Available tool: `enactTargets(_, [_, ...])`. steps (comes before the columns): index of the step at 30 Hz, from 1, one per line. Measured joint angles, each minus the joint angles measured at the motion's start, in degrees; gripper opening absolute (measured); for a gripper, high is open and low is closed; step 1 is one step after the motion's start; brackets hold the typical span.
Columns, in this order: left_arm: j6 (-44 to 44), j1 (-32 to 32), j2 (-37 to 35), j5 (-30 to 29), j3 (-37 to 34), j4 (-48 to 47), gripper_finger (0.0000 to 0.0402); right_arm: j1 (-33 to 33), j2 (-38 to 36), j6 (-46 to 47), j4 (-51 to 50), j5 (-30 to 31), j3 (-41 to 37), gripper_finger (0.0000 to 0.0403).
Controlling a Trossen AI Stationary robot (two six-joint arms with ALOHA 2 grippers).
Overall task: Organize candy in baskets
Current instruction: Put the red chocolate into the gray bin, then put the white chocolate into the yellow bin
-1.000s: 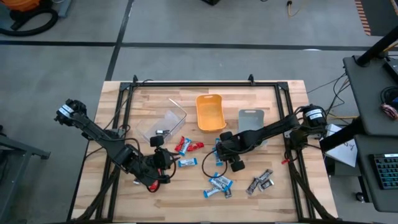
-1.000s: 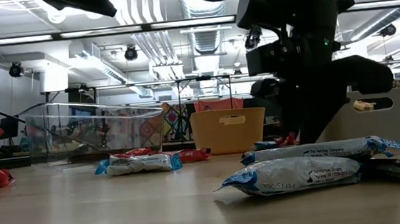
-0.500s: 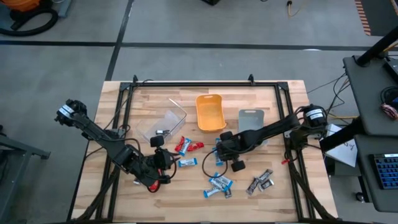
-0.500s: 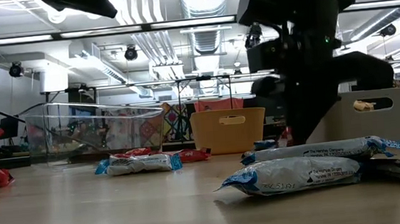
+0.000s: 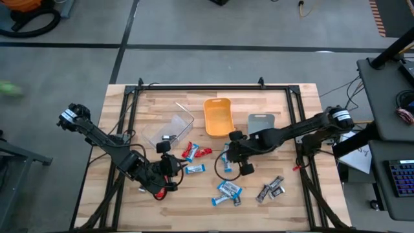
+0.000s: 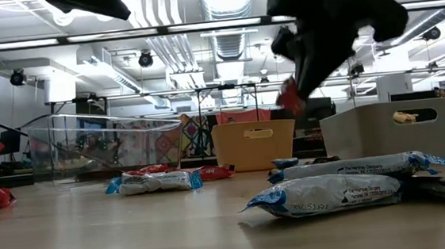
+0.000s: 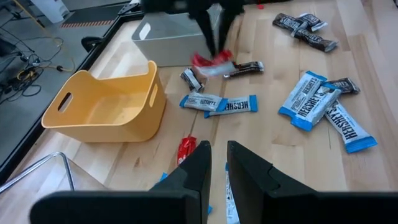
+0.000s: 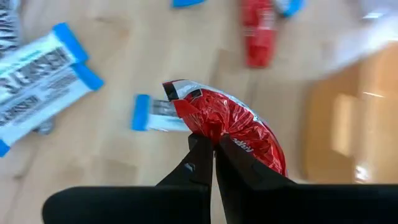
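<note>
Left gripper (image 5: 169, 169) hangs well above the table's front left, same spot as a second ago, fingers (image 7: 200, 163) nearly pressed together with nothing between them; it's waiting. Just ahead of it lie loose red (image 5: 191, 152) and blue-white candy (image 5: 195, 169), and the clear basket (image 5: 169, 130) is near it toward the back. Mid-table the orange basket (image 5: 218, 117) looks empty in the left wrist view. The change is on the right side: right gripper (image 5: 231, 146), which was down among the candy beside a blue-white bar a second ago, has now lifted clear of the table, pinching a red candy (image 8: 227, 124) by its edge; the low view shows the red wrapper (image 6: 288, 97) hanging in the air above basket height, arm blurred so it's moving. It's now just in front of the orange basket, with the grey basket (image 5: 261, 122) to its right. So the pick worked and the carry phase has begun; a drop into a basket looks next, can't tell which. Right of that, blue-white bars (image 5: 228, 191) and dark silver bars (image 5: 270, 189) remain on the front of the table, so most of the sorting is left.
</note>
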Motion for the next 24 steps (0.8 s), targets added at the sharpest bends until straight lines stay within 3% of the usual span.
enactTargets(4, [-0.2, 0.0, 0.0, 0.0, 0.0, 0.2, 0.0037, -1.2, -3.6, 5.6, -7.4, 7.1, 1.7, 0.0008])
enactTargets(7, [-0.4, 0.0, 0.0, 0.0, 0.0, 0.2, 0.0037, -3.2, -6.4, 12.1, -13.7, 9.1, 2.6, 0.0008])
enactTargets(17, [-0.9, 0.0, 0.0, 0.0, 0.0, 0.2, 0.0037, -12.4, -15.7, 36.1, -29.8, 7.5, -1.1, 0.0009])
enactTargets(24, [-0.9, 0.1, 0.0, 0.0, 0.0, 0.2, 0.0037, -17.4, -17.6, 39.9, -30.2, 4.9, -7.5, 0.0009])
